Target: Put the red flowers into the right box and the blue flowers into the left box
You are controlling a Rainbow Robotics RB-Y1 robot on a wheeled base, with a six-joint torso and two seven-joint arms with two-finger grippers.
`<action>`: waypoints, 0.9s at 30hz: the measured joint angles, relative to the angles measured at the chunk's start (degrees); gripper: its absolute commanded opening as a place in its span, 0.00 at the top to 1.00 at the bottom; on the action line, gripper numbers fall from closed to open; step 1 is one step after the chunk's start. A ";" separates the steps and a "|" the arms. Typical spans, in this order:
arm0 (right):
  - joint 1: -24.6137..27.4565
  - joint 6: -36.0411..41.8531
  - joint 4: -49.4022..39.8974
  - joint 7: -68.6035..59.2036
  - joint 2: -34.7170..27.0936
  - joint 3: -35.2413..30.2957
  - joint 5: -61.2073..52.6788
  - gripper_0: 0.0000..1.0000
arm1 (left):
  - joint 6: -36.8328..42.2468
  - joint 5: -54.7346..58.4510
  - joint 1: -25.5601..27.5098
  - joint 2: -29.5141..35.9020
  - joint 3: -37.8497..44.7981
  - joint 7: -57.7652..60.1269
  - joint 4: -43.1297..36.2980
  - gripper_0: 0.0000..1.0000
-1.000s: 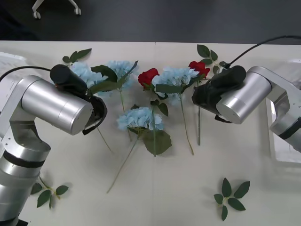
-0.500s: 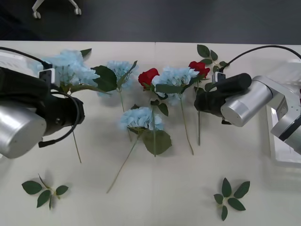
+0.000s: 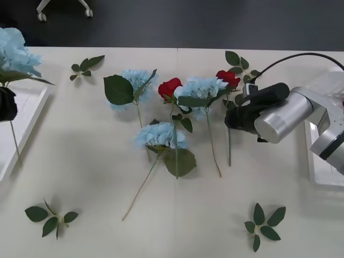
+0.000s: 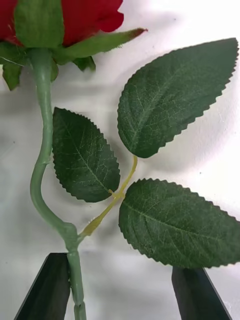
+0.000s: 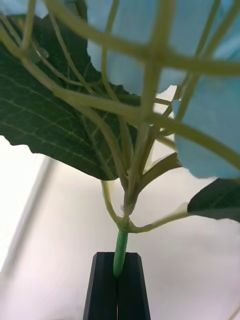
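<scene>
Having carried one blue flower [image 3: 15, 51] out to the 9 o'clock edge above the left box [image 3: 27, 121], the left end effector [image 5: 118, 287] stays clamped on its stem, ready to drop, while the right end effector [image 4: 120, 292] waits wide around a red flower [image 3: 228, 77] stem at 2 o'clock on the bench [image 3: 91, 161]

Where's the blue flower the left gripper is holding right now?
In the front view, the blue flower is at the far left edge, lifted over the left box, its stem pinched in the left gripper.

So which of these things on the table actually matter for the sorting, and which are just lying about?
Part of the job:
- red flowers
- blue flowers, one held by the left gripper
- left box
- right box
- right gripper, open around a rose stem

Just lying about:
- loose leaf sprigs
</scene>
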 measured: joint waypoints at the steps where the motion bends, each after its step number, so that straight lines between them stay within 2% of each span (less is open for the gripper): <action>1: -0.16 0.00 0.10 0.04 0.00 0.01 -0.02 0.41 | 0.00 0.02 0.00 0.00 1.57 -3.25 1.44 1.00; 5: -0.57 -0.02 0.43 1.45 0.00 0.13 -0.28 0.41 | 0.00 0.00 -0.11 0.95 7.03 -12.45 7.84 1.00; 11: -0.59 -1.24 0.45 3.24 0.00 0.73 -1.34 0.42 | -0.53 -1.09 -0.22 8.92 8.61 -20.44 18.03 1.00; 19: -0.70 -3.11 0.46 3.26 0.00 2.42 -1.55 0.42 | -10.45 -1.52 -2.99 15.44 10.70 -29.49 34.14 1.00; 20: -0.70 -3.13 0.46 3.27 0.00 2.41 -1.55 0.51 | -12.23 -1.84 -3.77 15.75 10.93 -31.00 36.84 1.00; 21: -0.70 -3.11 0.47 3.27 0.00 2.41 -1.56 0.73 | -14.18 -2.13 -4.61 16.01 11.00 -32.71 39.51 1.00; 23: -0.70 -3.10 0.49 3.28 0.00 2.41 -1.56 1.00 | -17.00 -2.36 -6.16 16.23 10.93 -34.91 44.02 1.00; 27: -0.70 -3.10 0.61 3.33 0.00 2.41 -1.69 1.00 | -21.17 -2.53 -7.68 16.22 9.63 -35.24 48.77 1.00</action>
